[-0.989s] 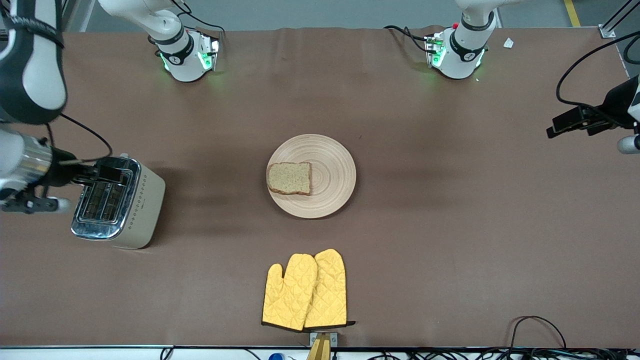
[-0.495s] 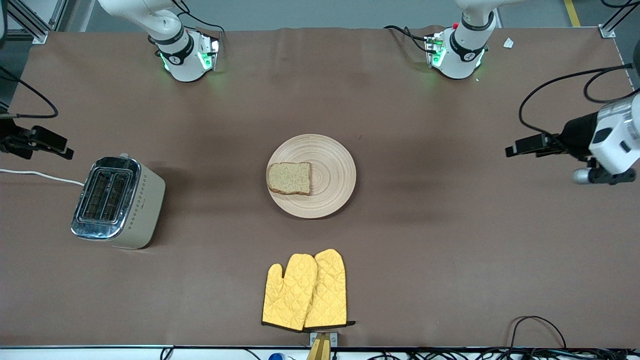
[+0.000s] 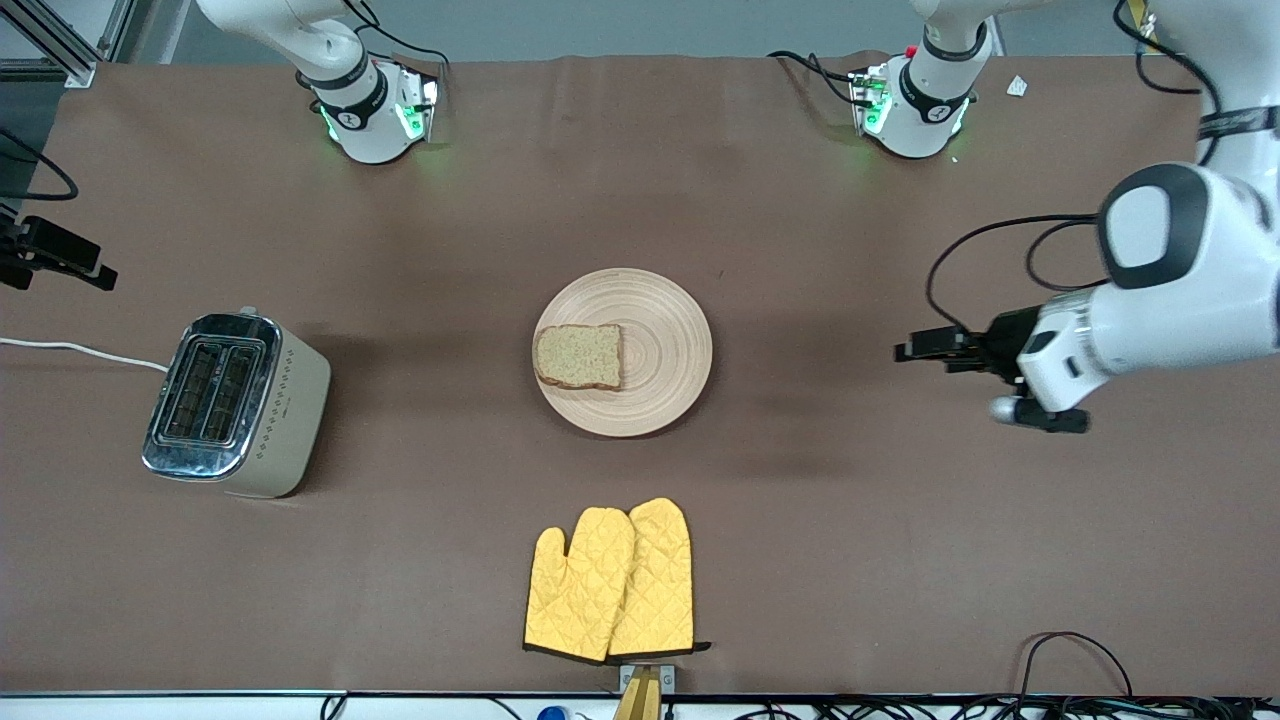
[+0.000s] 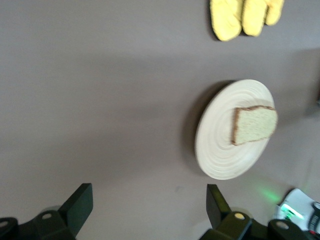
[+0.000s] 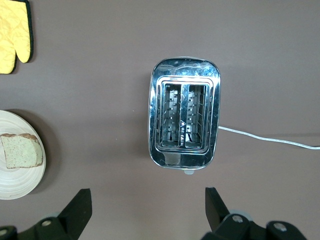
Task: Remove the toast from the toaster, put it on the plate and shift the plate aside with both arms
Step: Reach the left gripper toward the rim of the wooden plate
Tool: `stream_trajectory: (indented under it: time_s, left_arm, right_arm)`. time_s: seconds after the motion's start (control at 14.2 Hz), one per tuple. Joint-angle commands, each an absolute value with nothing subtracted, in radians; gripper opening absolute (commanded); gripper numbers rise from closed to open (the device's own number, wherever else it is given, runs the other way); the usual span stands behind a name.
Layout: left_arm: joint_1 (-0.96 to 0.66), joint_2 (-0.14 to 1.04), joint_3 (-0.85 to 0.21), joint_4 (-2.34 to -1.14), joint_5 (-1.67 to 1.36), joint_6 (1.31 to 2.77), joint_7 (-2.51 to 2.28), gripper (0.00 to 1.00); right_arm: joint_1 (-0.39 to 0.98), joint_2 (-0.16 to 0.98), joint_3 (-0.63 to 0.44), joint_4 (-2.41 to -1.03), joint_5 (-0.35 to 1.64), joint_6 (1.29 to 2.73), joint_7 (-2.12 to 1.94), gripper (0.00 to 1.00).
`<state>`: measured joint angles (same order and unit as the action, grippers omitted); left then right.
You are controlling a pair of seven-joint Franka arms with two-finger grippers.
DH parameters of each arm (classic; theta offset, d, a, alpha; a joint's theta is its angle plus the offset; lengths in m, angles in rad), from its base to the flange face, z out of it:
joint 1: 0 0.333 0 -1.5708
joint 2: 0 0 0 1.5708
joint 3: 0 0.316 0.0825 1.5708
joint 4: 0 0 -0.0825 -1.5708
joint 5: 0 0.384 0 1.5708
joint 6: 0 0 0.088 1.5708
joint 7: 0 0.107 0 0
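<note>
Wooden plate [image 3: 660, 330] mid-bench carries your toast [image 3: 579, 357]; toaster [image 3: 236, 403] sits empty at the right arm's end. Left gripper [image 3: 912, 352] and right gripper [image 3: 60, 262] hover spread, holding nothing.

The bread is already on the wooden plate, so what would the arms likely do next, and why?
Probably the left gripper, open and over bare table toward its own end, should move in to the plate rim. The toast lies on it, the toaster slots are empty, and the right gripper is up at the table's edge.

Left pincer [image 3: 905, 352] open, raised, right pincer [image 3: 100, 278] open, raised at table's end
</note>
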<state>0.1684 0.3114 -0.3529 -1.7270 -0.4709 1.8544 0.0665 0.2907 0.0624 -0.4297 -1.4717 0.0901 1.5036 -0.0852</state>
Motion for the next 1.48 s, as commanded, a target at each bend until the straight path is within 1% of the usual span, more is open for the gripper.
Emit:
stream_trajectory:
  time_s: [0.0, 0.07, 0.21, 0.35, 0.49, 0.71, 0.99, 1.13, 1.41]
  left_arm:
    - [0.172, 0.389, -0.391, -1.736, -0.584, 1.887, 0.136, 1.0]
    - [0.172, 0.411, -0.4, -1.749, -0.612, 1.919, 0.159, 1.0]
    - [0.175, 0.437, -0.442, -1.81, -0.665, 2.038, 0.224, 1.0]
    - [0.172, 0.454, -0.472, -1.867, -0.766, 2.135, 0.277, 1.0]
    - [0.172, 0.494, -0.5, -1.899, -0.825, 2.218, 0.395, 0.97]
    - [0.172, 0.558, -0.508, -1.924, -0.957, 2.246, 0.547, 0.95]
    - [0.146, 0.65, -0.518, -1.931, -1.136, 2.264, 0.723, 0.88]
    - [0.127, 0.686, -0.52, -1.931, -1.216, 2.264, 0.805, 0.86]
    - [0.08, 0.722, -0.518, -1.931, -1.264, 2.33, 0.83, 0.74]
  right_arm:
    - [0.293, 0.058, -0.411, -1.462, 0.068, 1.461, -0.091, 1.0]
    - [0.27, 0.057, -0.382, -1.463, 0.054, 1.457, -0.092, 1.0]
    - [0.139, 0.054, -0.246, -1.463, 0.046, 1.454, -0.095, 1.0]
    - [0.092, 0.043, -0.21, -1.468, 0.044, 1.451, -0.095, 1.0]
    - [0.042, 0.044, -0.157, -1.467, 0.037, 1.445, -0.095, 1.0]
    - [-0.026, 0.043, -0.051, -1.465, -0.009, 1.445, -0.092, 1.0]
    - [-0.02, 0.043, -0.038, -1.465, -0.043, 1.445, -0.086, 1.0]
    - [-0.02, 0.041, -0.038, -1.463, -0.051, 1.445, -0.086, 1.0]
    - [-0.02, 0.044, -0.041, -1.457, -0.051, 1.447, -0.094, 1.0]
